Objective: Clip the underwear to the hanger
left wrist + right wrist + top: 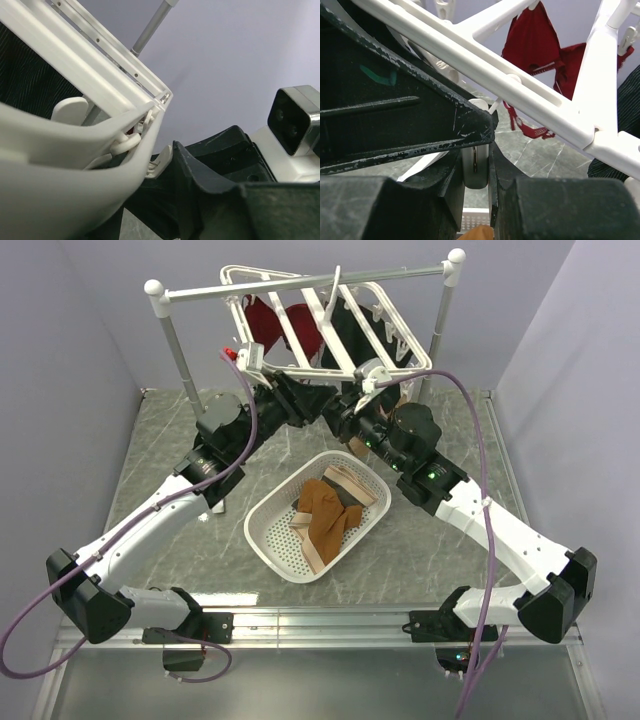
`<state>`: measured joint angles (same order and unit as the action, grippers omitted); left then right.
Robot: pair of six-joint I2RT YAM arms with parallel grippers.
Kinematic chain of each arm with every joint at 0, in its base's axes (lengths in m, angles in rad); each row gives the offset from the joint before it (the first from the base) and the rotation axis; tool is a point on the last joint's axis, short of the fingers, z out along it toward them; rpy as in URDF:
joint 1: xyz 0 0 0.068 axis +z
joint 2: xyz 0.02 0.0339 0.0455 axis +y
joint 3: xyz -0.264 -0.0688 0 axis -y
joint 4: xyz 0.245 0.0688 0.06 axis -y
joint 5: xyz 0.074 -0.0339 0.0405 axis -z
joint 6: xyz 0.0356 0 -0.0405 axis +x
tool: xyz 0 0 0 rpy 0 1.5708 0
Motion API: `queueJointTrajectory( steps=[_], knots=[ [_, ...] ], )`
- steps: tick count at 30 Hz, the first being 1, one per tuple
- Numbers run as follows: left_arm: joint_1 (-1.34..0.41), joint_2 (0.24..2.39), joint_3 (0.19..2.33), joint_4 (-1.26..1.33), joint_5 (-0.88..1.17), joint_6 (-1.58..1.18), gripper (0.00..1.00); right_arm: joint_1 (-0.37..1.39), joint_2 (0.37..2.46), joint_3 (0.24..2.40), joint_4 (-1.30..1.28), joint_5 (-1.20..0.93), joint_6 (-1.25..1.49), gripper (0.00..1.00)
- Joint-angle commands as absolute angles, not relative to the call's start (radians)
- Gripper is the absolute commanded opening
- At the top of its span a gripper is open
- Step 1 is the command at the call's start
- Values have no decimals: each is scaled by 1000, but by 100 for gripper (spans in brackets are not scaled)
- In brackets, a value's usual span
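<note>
The rust-brown underwear (325,512) lies in the white basket (262,532) at the table's middle, with no gripper on it. The white hanger (392,312) hangs from the rail at the back. Both grippers meet under its front edge. My right gripper (476,150) is shut on one dangling white clip (474,172) of the hanger (520,85). An orange-brown bit (477,234) shows at that view's bottom edge. My left gripper (305,400) is close beside it. Its dark finger (200,172) stands next to a small clip (162,162), and its other finger is hidden behind the hanger frame (75,65).
The grey rail (300,283) with white ball ends spans the back on two posts. Red garments (265,320) and a dark garment (345,335) hang from the hanger. Beige pieces (350,483) share the basket. Walls close in on the left, right and back.
</note>
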<state>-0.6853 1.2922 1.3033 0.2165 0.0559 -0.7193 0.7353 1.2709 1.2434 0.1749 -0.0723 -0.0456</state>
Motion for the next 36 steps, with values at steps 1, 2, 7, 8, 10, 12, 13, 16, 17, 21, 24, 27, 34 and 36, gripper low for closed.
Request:
queueJointTrajectory(
  steps=[1, 2, 7, 8, 10, 12, 13, 16, 17, 21, 24, 27, 34, 36],
  knots=[
    [-684, 1304, 1361, 255, 25, -707, 39, 759, 1275, 1278, 160, -126, -52, 0],
    [-681, 1305, 1364, 255, 22, -709, 29, 759, 1273, 1275, 160, -129, -52, 0],
    [-678, 1299, 1356, 230, 14, -707, 7, 761, 1267, 1272, 149, -126, -58, 4],
    [-673, 1296, 1353, 224, 14, -710, 1, 759, 1264, 1264, 149, -124, -58, 10],
    [-670, 1293, 1345, 218, 18, -712, 0, 759, 1255, 1256, 137, -124, -61, 32],
    [-664, 1287, 1342, 213, 20, -706, 0, 759, 1241, 1241, 126, -123, -58, 50],
    [-663, 1285, 1339, 212, 21, -704, 0, 755, 1235, 1233, 114, -126, -60, 54],
    [-660, 1285, 1338, 206, 21, -696, 0, 733, 1195, 1201, 75, -153, -51, 63],
    [-657, 1282, 1335, 207, 26, -695, 0, 709, 1165, 1177, 65, -197, -46, 64],
    [-650, 1281, 1333, 206, 38, -693, 0, 611, 1098, 1106, -21, -421, -46, 64],
    [-649, 1281, 1330, 203, 46, -693, 0, 539, 1069, 1059, -121, -608, -96, 60],
    [-646, 1279, 1327, 202, 46, -693, 0, 526, 1078, 1042, -256, -676, -197, 59],
    [-641, 1276, 1328, 204, 58, -698, 0, 538, 1248, 1075, -423, -730, -258, 59],
    [-640, 1276, 1327, 202, 58, -696, 0, 566, 1264, 1083, -433, -681, -307, 60]
  ],
)
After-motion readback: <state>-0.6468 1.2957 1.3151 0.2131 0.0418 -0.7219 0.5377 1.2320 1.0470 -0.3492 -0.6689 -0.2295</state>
